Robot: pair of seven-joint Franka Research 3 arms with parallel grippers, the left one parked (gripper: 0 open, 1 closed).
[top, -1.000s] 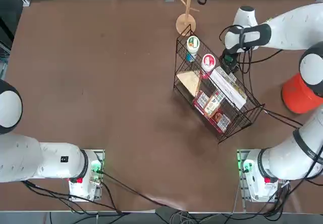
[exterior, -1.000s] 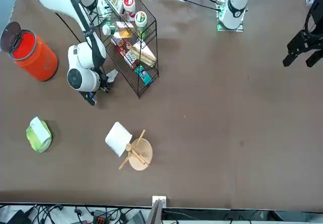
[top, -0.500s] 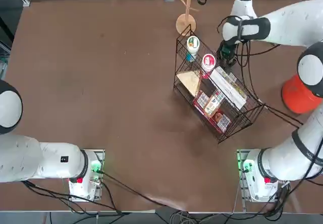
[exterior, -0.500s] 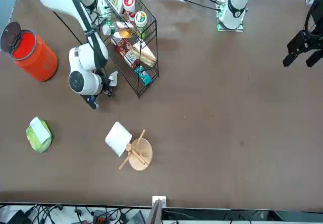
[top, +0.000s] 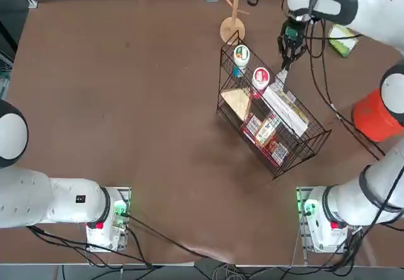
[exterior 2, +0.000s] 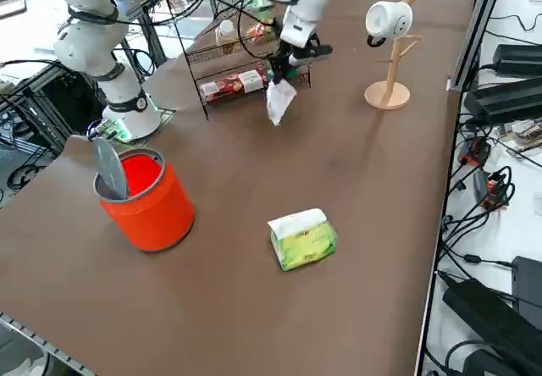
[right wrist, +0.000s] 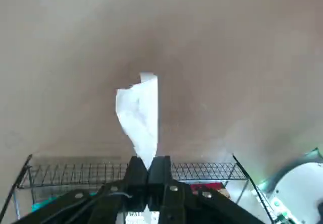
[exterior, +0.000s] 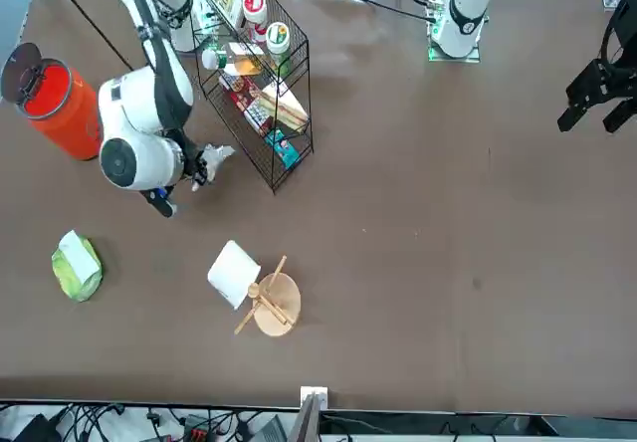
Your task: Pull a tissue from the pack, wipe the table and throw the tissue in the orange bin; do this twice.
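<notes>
1. Two task things sit at the left of the front view: the orange bin (exterior: pixel 60 109) upper left, the pack (exterior: pixel 77 265) lower left, well apart on the bench (exterior: pixel 448 263).
2. We see the right pincer (right wrist: pixel 148 169) clamped shut on a white tissue (right wrist: pixel 139 115), which hangs clear above the bench just beside the wire rack (exterior: pixel 261 84).
3. We judge the wiping step done or nearly so; the next move calls for carrying the tissue over the bin's open mouth, then releasing it.
</notes>
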